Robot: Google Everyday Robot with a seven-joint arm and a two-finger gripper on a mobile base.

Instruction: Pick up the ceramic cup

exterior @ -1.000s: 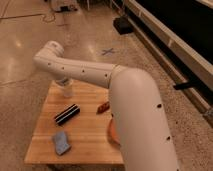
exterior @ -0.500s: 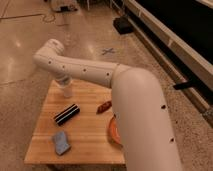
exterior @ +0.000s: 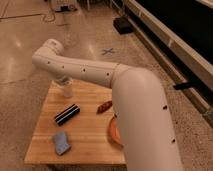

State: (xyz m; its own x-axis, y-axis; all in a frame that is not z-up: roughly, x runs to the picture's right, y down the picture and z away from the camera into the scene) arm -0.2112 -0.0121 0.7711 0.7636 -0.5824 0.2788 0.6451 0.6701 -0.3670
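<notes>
A small white cup (exterior: 65,90) stands near the far left edge of the wooden table (exterior: 90,145). My white arm reaches from the lower right across the table, bends at an elbow (exterior: 49,51) and comes down onto the cup. My gripper (exterior: 62,81) is right at the cup's rim, mostly hidden behind the wrist. I cannot tell whether it holds the cup. The cup's base looks to be on the table.
On the table lie a black bar with a pale stripe (exterior: 67,114), a reddish-brown item (exterior: 104,106), a blue-grey sponge (exterior: 61,142) and an orange bowl (exterior: 114,131), half hidden by my arm. Speckled floor surrounds the table; a dark wall runs along the right.
The arm has stayed over the far left of the table, shifting only slightly. The white cup shows about as plainly under the wrist as before.
</notes>
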